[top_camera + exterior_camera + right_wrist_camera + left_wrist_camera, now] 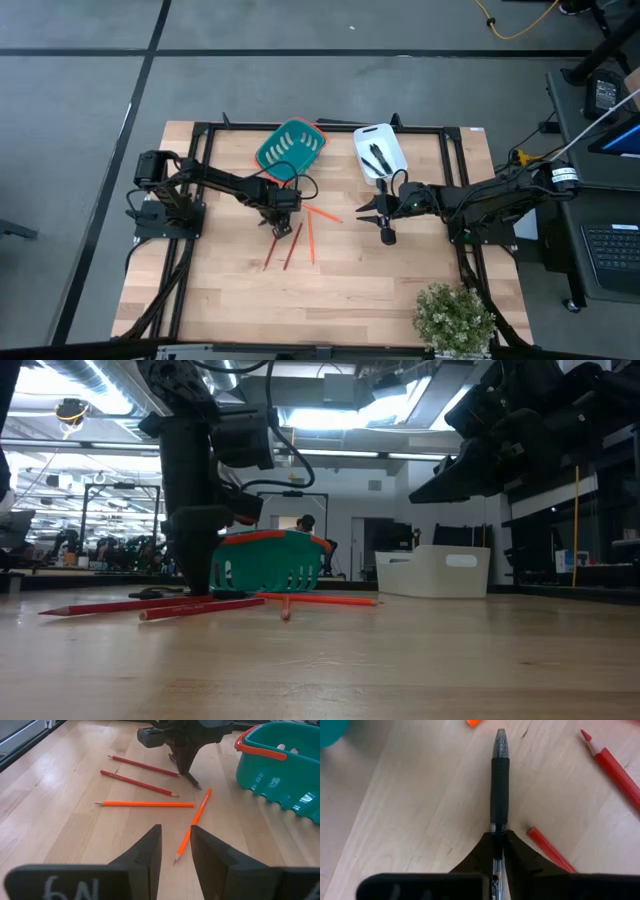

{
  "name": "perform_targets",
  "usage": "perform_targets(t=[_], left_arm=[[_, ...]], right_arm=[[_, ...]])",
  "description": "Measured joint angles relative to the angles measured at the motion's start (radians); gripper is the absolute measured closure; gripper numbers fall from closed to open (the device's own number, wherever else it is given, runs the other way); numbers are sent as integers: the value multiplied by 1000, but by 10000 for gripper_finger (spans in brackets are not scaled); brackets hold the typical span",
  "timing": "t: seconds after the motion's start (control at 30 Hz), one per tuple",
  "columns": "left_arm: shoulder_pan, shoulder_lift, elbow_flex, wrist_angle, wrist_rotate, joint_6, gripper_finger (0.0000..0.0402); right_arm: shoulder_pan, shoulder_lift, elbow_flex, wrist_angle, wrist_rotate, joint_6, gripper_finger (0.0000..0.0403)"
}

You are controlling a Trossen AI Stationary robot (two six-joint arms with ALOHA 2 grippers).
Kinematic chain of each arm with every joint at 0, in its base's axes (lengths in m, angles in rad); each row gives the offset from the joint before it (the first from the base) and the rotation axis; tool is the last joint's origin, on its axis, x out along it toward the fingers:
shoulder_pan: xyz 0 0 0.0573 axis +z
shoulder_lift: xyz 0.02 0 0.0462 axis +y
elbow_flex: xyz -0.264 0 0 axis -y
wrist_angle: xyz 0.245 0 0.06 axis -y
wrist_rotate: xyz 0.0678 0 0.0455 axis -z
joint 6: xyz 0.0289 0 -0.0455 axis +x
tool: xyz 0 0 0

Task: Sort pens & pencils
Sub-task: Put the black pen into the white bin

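Left gripper [498, 851], lowered to the table [380, 290] near the teal basket [290, 148], is clamped on a black pen [500, 785]. Four pencils [145, 804] are scattered on the wood beside it. Right gripper [175, 851] is held partly open, empty, near the white bin [380, 150].

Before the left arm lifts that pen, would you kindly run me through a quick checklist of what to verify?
1. Left gripper closed on the pen: ok, the pen runs between its fingers.
2. Pen lying on the table, not yet lifted: ok.
3. Neighbouring red pencil clear of the grip: cannot tell, its end sits right beside one finger.
4. White bin reachable, pens already inside: ok.
5. Right gripper out of the way: ok, it hovers apart, over the table, holding nothing.
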Motion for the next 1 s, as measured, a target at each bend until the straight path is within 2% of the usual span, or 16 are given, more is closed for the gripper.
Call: perform_targets(t=[0.4,0.57,0.83,1.0], left_arm=[[-27,-32,-8,14,-47,107,383],[-40,-123,-13,-25,-31,131,383],[-76,-267,-12,-26,-115,130,383],[-103,-344,-10,-8,-166,184,383]], right_arm=[[0,0,0,-1,-16,7,299],[0,0,0,-2,-16,7,299],[0,0,0,-8,-16,7,299],[0,0,0,-35,-16,25,299]])
